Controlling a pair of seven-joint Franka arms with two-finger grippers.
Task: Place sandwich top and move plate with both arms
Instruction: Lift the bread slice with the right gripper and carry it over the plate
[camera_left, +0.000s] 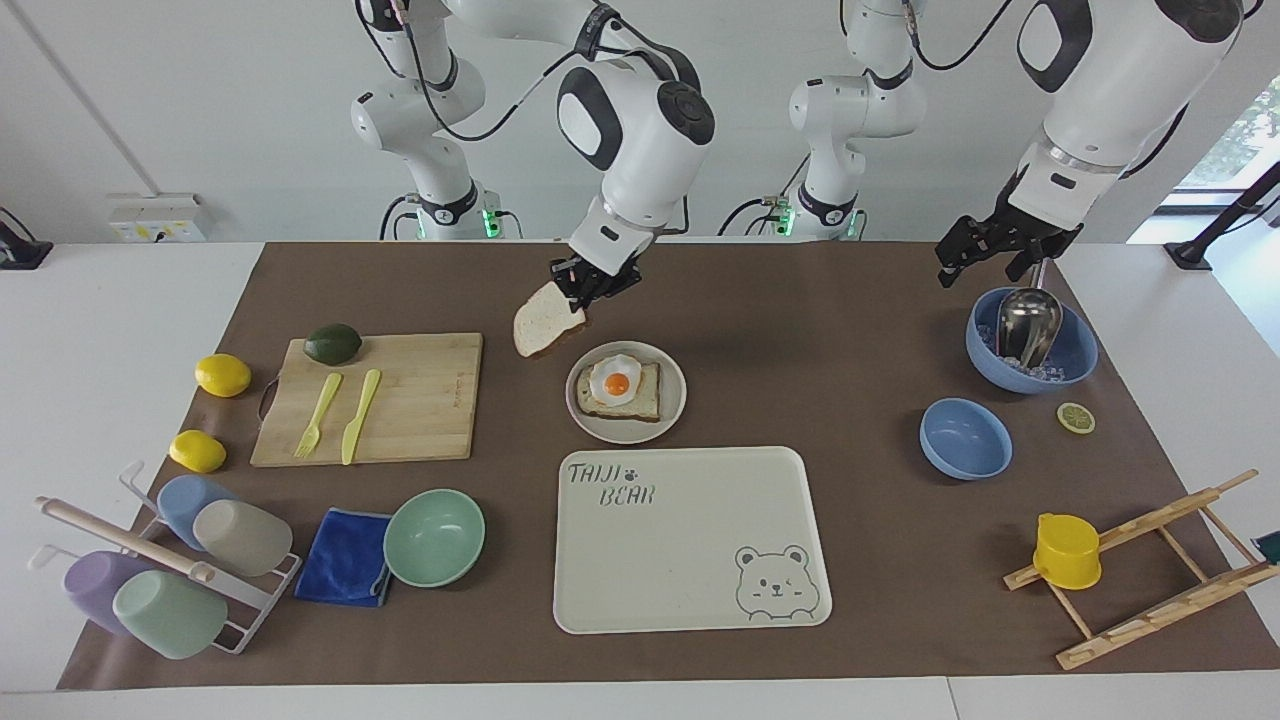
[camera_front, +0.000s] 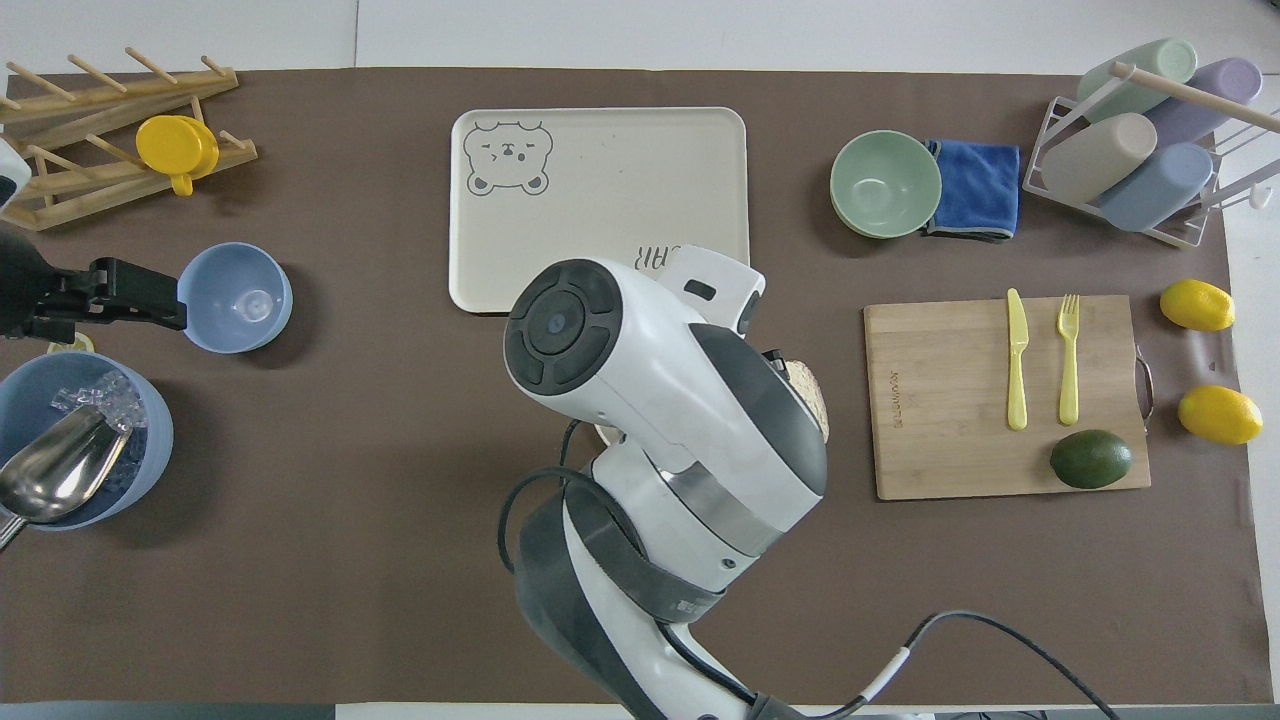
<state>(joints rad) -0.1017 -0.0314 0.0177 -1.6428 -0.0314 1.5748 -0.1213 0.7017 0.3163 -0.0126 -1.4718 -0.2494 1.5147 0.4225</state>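
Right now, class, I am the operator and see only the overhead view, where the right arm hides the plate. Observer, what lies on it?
Observer: Only the egg toast lies on the plate; nothing covers the egg.
Operator: Where is the sandwich top?
Observer: The right tool holds the sandwich top tilted in the air, over the mat just short of the plate, toward the right arm's end.
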